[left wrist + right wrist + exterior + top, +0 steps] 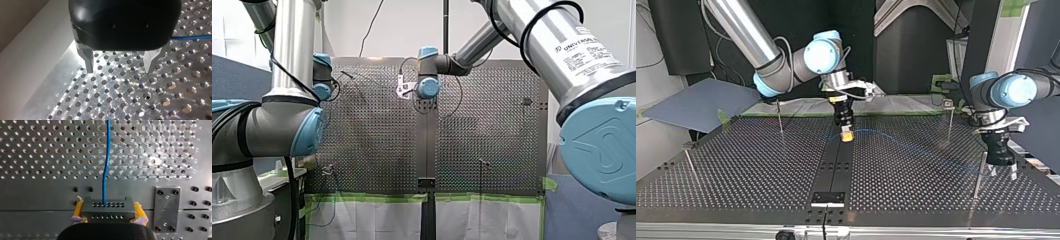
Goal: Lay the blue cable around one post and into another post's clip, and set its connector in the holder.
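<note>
Right pincer is clamped on the grey connector, with yellow pads pressed on its two ends. The cable leaves the connector's holed face and runs straight ahead over the table. A screwed plate lies just beside the connector.

In the top view the right pincer hangs low over the dark strip at the table's middle. Whether the connector touches the strip cannot be told. From there the cable arcs faintly toward the view's right and reaches a post near the table's edge. Whether it goes around that post cannot be told. A far post stands behind the arc, apart from the cable.

Left pincer is spread wide with nothing between its metal fingers. It points down with its tips at the perforated table, just beside the post. In the left wrist view a short length of cable shows beside the pincer's black body, clear of the fingers.
</note>
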